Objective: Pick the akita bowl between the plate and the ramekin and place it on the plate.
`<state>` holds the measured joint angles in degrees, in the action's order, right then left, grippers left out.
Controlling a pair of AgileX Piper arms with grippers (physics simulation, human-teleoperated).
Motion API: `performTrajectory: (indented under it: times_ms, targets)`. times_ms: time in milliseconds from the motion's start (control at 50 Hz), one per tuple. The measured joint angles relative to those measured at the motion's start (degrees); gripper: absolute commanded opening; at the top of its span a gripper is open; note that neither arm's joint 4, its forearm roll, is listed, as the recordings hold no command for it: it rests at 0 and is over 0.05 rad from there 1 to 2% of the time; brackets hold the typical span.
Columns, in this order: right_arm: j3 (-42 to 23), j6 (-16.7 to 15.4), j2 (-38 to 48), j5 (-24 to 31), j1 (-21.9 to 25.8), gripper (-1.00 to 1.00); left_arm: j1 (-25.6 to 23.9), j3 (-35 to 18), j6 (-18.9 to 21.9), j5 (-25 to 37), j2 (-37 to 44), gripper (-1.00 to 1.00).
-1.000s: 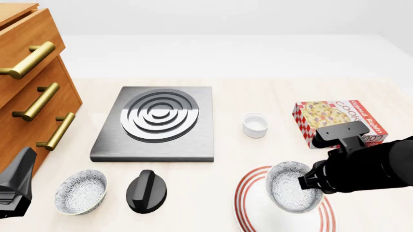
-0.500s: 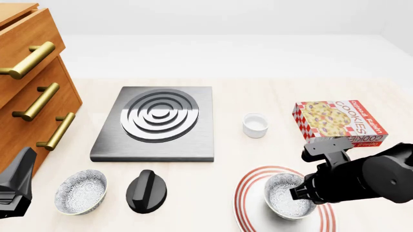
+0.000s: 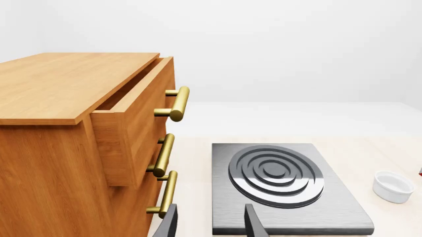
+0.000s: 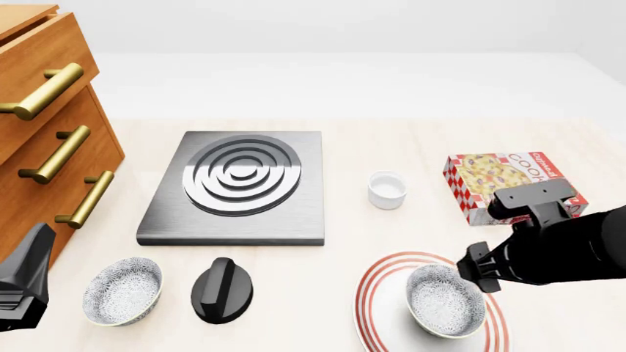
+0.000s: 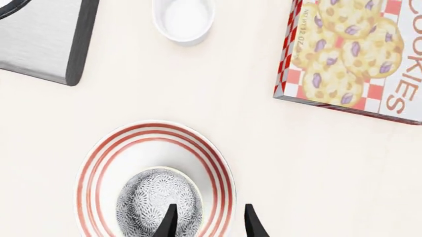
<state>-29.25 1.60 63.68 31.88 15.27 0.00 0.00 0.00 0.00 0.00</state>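
Your right gripper (image 5: 205, 221) hangs directly above the akita bowl (image 4: 445, 301), which sits upright on the plate (image 4: 374, 293), inside the red rings. In the right wrist view the 2 fingers are parted: 1 fingertip (image 5: 169, 220) overlaps the bowl's edge, the other is over bare plate. I cannot tell whether either touches the rim, though the jaws look released. The ramekin (image 4: 388, 189) lies ahead of the gripper, well apart. The placing looks done, so your way out is straight up. Your left gripper (image 3: 209, 224), open and holding nothing, is far off beside the drawers (image 3: 79, 148).
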Motion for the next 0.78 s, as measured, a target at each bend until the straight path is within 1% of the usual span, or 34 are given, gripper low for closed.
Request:
performTrajectory:
  times_ms: [180,360,560,780]
  targets:
    - [-5.61,-0.66,-6.84,7.96,-1.46,1.0,0.0,0.0,0.0,0.0,0.0,1.0]
    - [-9.0,-1.06,-11.96,13.3,-2.74,1.0,0.0,0.0,0.0,0.0,0.0,1.0]
    - [-11.71,-1.06,-15.21,16.88,-3.38,1.0,0.0,0.0,0.0,0.0,0.0,1.0]
    - [-13.29,-1.04,-16.62,18.53,-4.15,1.0,0.0,0.0,0.0,0.0,0.0,1.0]
